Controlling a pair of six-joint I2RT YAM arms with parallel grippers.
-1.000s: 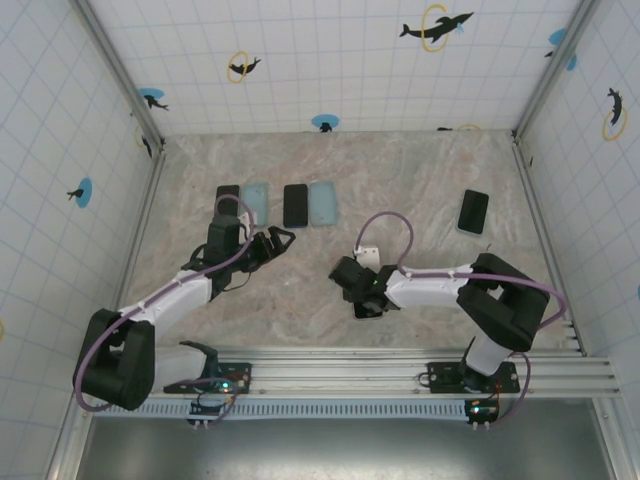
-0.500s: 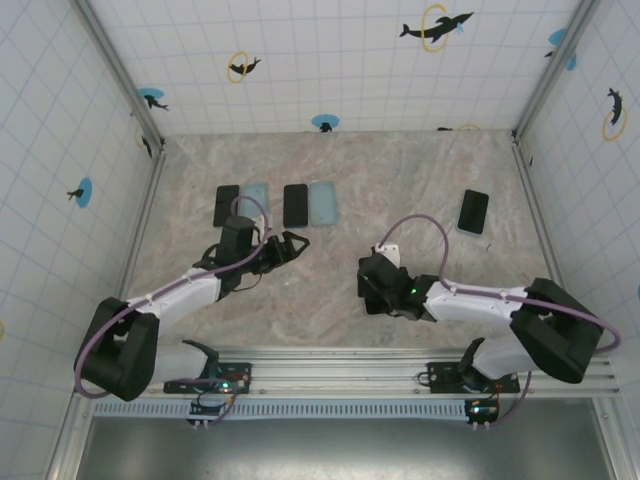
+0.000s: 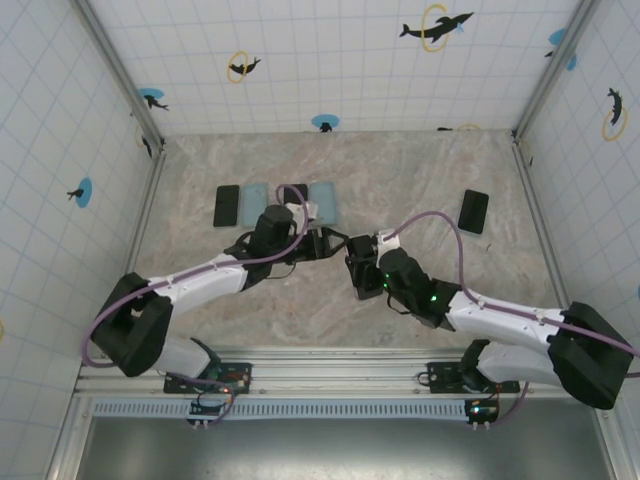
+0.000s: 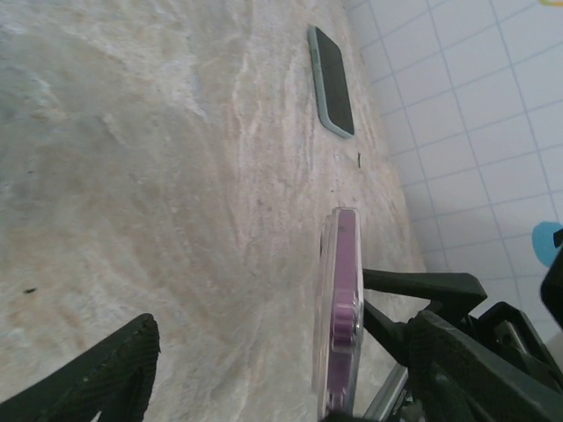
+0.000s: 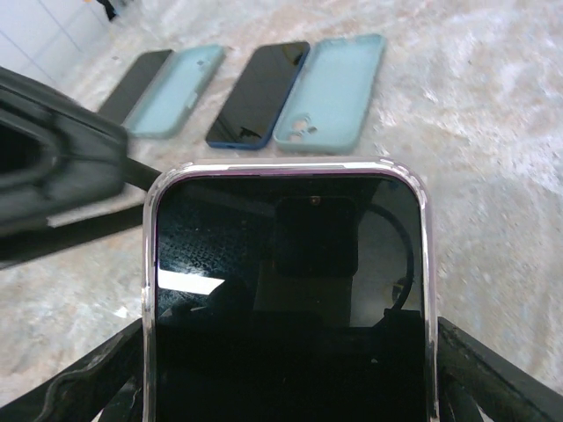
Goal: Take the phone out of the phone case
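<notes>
Step in hand, as judged: bimanual setup before the case is peeled; nothing is separated yet.

- The phone (image 5: 286, 264) is clamped across its lower sides by the right gripper (image 5: 286, 387), with the screen toward that wrist camera. The clear case (image 5: 149, 264) is seated all round the rim.
- It is held up on end over the middle of the tabletop (image 3: 420, 170), slightly toward the near edge.
- The left gripper (image 3: 338, 243) is brought in from the left with its jaws spread fairly wide. In the left wrist view the phone is seen edge-on between them.
- A clear gap is seen on one side. On the other side, contact cannot be told.
- Two bare phones (image 5: 259, 92) and two teal cases (image 5: 330, 88) lie toward the far-left part, not far from the work.

Next move, as judged: the left jaws need to be set on a case lip or corner, not on the phone body, and the lip pried off while the phone is kept steady.

Risk: the case sides are pinched by the right jaws, so release may be resisted.
</notes>
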